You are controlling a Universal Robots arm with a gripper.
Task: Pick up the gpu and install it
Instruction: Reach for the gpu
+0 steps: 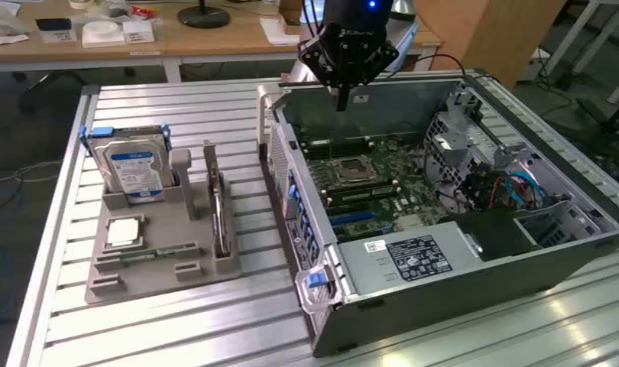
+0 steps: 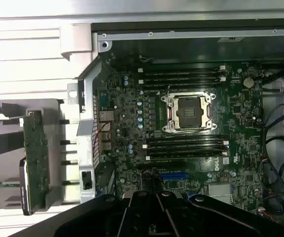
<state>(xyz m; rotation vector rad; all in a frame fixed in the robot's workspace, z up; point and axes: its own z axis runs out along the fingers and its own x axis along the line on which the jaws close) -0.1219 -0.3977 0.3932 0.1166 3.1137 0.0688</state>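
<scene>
- Above the open computer case (image 1: 473, 306), our tool (image 1: 341, 98) is pressed together and holds nothing.
- On the tabletop (image 1: 166, 329), the gpu (image 1: 218, 206) stands in its grey holder (image 1: 151, 245).
- We could knock it over if we grab crooked.

The exterior view looks down at a slant from high up, some way off, taking in most of the surface (image 1: 187, 329) and the open computer case (image 1: 493, 294). The wrist view faces straight down, close over the motherboard (image 2: 132, 118). Both share that board and, seemingly, the gpu (image 2: 36, 163).
</scene>
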